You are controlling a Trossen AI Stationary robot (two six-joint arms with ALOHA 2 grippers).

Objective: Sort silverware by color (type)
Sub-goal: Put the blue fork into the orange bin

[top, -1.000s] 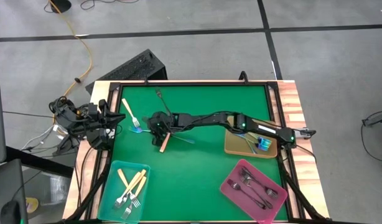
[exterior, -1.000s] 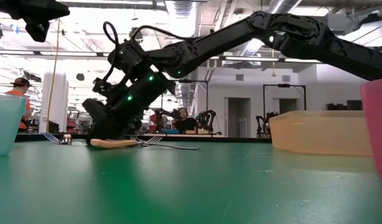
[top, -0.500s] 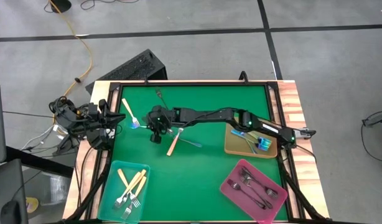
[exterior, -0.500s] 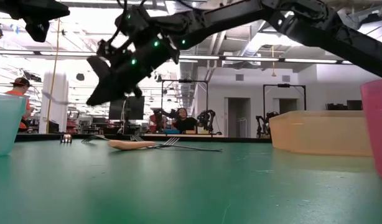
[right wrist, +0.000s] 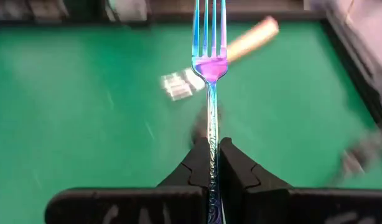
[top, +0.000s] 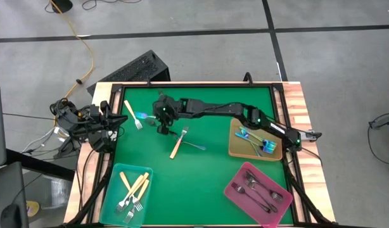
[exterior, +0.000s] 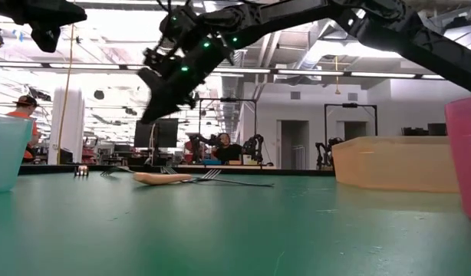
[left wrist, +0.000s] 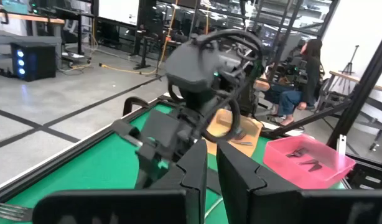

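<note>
I have the right hand (top: 158, 114) lifted above the green felt surface (top: 207, 171), reaching toward ten o'clock from the centre in the high view. Its two dark fingers (right wrist: 200, 163) are clamped on the slim iridescent blue-rainbow fork (right wrist: 209, 93). In the right wrist view the fork's long axis runs straight out from the fingers, tines leading and handle pinched between them. From above, the tines (top: 142, 115) point toward nine o'clock, at the surface's left edge.

A cream-handled fork with silver tines (top: 178, 143) lies flat near the middle of the surface, handle end toward seven o'clock and tines toward one o'clock. Another cream-handled fork (top: 132, 114) lies at about ten o'clock, near the left edge.

The teal plastic tray (top: 113, 190) at seven o'clock holds cream-handled forks. The tan tray (top: 235, 151) at three o'clock holds blue-rainbow forks, and the pink tray (top: 234, 193) at five o'clock holds dark grey metal ones.

My left hand (top: 112, 121) waits at the surface's left edge, at nine o'clock, its fingers (left wrist: 195, 168) brought together with nothing between them.
</note>
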